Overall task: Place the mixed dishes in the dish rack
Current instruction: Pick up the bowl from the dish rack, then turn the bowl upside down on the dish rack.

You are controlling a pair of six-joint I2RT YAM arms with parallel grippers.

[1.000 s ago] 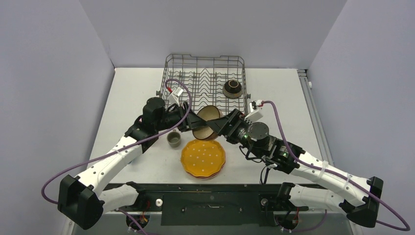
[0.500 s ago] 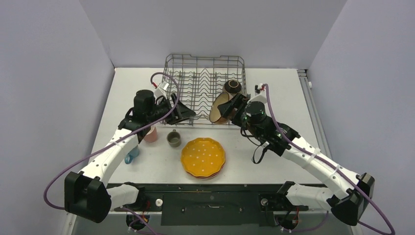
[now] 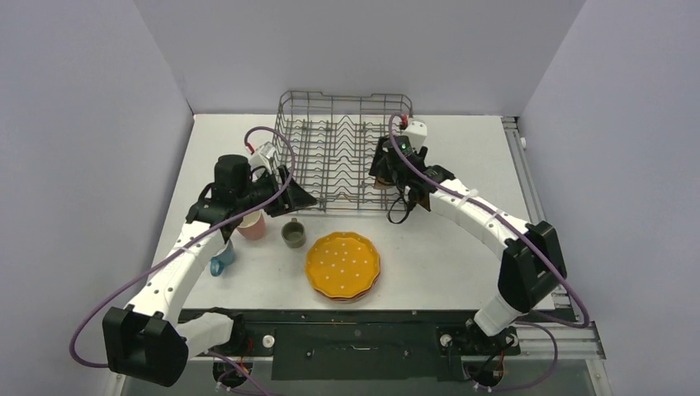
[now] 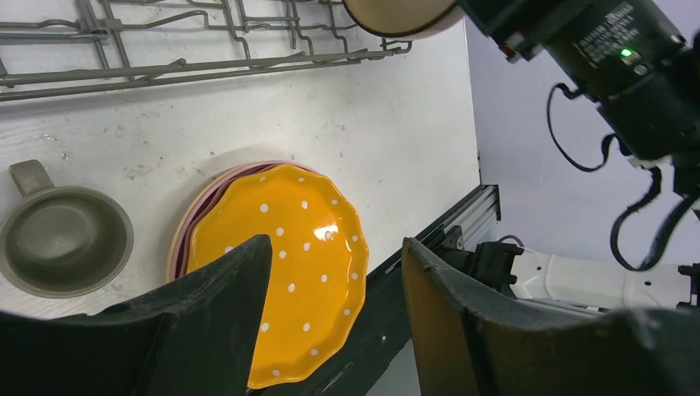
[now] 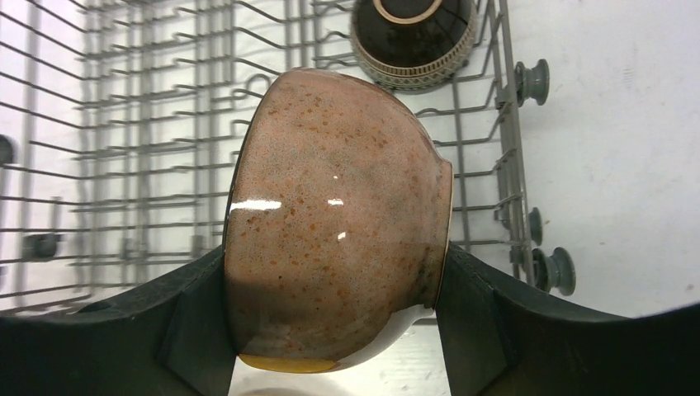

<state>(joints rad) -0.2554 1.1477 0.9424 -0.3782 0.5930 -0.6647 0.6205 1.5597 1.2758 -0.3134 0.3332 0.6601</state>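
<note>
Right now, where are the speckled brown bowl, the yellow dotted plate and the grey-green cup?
speckled brown bowl [image 5: 338, 223], right wrist view, on its outer wall.
yellow dotted plate [image 3: 342, 266], top view, middle of its face.
grey-green cup [image 4: 64, 239], left wrist view, its inner floor.

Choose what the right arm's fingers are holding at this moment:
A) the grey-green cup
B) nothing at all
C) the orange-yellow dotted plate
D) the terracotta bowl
D: in the right wrist view, the speckled terracotta bowl sits clamped on its side between the right fingers, above the dish rack.
</note>
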